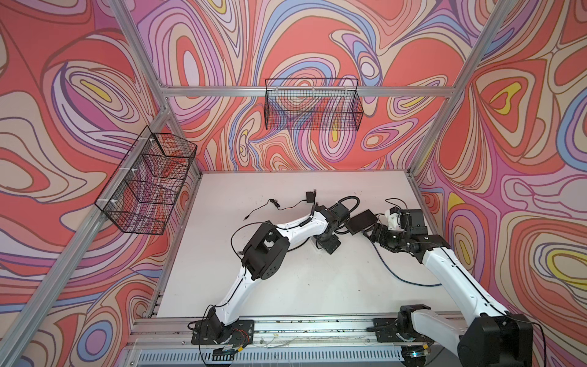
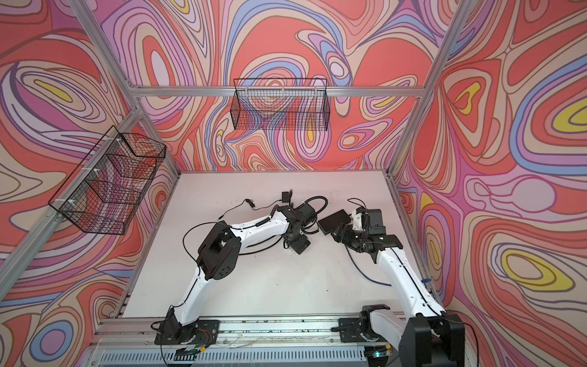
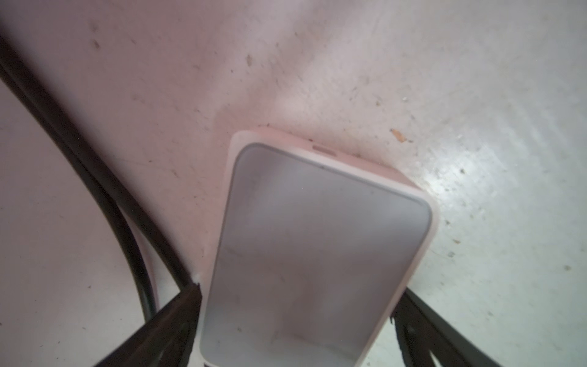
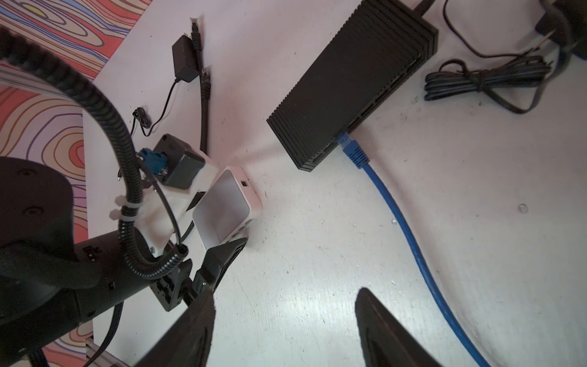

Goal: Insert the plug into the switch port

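Note:
The black ribbed switch [image 4: 349, 79] lies on the white table, and both top views show it [image 1: 362, 220] [image 2: 333, 220]. The blue plug [image 4: 351, 149] sits in a port on the switch's side. Its blue cable [image 1: 390, 267] trails toward the front. My right gripper [image 4: 284, 294] hovers open over bare table just in front of the switch, holding nothing. My left gripper [image 3: 298, 289] points down over a small white box [image 3: 317, 238] [image 4: 225, 203]. Its jaws stand open on either side of the box, close against its edges.
A black power adapter [image 4: 184, 60] with a thin cord and a black network cable [image 4: 205, 79] lie behind the white box. A bundled black cord [image 4: 482, 82] rests beside the switch. Wire baskets hang on the back wall [image 1: 311, 105] and the left wall [image 1: 149, 181].

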Motion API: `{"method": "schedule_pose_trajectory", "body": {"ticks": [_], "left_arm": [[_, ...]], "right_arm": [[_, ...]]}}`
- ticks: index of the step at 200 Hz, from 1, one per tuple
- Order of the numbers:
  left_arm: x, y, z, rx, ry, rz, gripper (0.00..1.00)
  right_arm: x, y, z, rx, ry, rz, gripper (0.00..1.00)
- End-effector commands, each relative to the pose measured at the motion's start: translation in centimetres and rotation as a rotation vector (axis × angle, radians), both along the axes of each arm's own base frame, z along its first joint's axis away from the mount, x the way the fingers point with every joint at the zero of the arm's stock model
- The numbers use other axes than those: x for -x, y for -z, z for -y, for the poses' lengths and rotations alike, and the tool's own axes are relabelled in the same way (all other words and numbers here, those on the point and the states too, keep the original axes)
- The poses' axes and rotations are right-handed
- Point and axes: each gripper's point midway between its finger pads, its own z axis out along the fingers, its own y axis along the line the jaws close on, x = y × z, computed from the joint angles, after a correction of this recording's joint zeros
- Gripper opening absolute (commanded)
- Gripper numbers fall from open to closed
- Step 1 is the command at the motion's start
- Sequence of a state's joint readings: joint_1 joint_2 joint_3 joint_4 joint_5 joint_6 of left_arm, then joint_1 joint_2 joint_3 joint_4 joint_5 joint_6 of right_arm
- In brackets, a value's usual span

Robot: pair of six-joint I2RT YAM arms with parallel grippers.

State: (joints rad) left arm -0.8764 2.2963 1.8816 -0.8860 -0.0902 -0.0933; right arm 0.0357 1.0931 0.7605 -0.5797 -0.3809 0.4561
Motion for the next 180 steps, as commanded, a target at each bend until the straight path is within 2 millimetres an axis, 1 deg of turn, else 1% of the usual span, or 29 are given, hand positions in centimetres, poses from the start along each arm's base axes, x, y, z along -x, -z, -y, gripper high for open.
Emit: {"method": "schedule_pose_trajectory", "body": {"ticks": [1,47,64,79,95,114,130,142,161,180], "left_arm": [[0.8,0.9,-0.6,-0.035,0.025,-0.05,0.87],[1.3,1.1,-0.9,-0.027,0.035,-0.06,0.61],[1.5,0.9,-1.2,-0.015,0.039,-0.041,0.56],[1.5,0.2,-1.6,-0.01,0.036,-0.026,0.52],[2.0,-1.0,-1.8,0.008,0.042,-0.017,0.49],[2.9,-2.9,-2.0,0.051,0.065,0.001,0.48],[3.8,-4.5,-2.2,0.098,0.085,0.012,0.48],[4.4,-5.7,-2.4,0.129,0.096,0.026,0.48],[5.1,-6.8,-2.7,0.155,0.106,0.041,0.48],[5.6,-7.3,-2.7,0.162,0.114,0.049,0.48]], "right_arm": [[0.5,0.2,0.0,-0.003,-0.013,0.004,0.72],[0.7,0.6,0.1,0.0,-0.011,-0.005,0.72],[1.1,0.7,0.2,0.007,-0.014,-0.011,0.72],[1.3,0.8,0.2,0.009,-0.018,-0.021,0.72],[1.3,1.0,-0.2,-0.008,-0.035,-0.031,0.72],[1.2,1.1,-0.9,-0.041,-0.068,-0.041,0.72],[1.2,1.2,-1.9,-0.086,-0.118,-0.061,0.72],[1.0,0.8,-2.9,-0.141,-0.156,-0.058,0.72],[0.7,0.2,-4.1,-0.216,-0.198,-0.052,0.71],[0.4,-0.4,-5.1,-0.289,-0.23,-0.045,0.71]]}}
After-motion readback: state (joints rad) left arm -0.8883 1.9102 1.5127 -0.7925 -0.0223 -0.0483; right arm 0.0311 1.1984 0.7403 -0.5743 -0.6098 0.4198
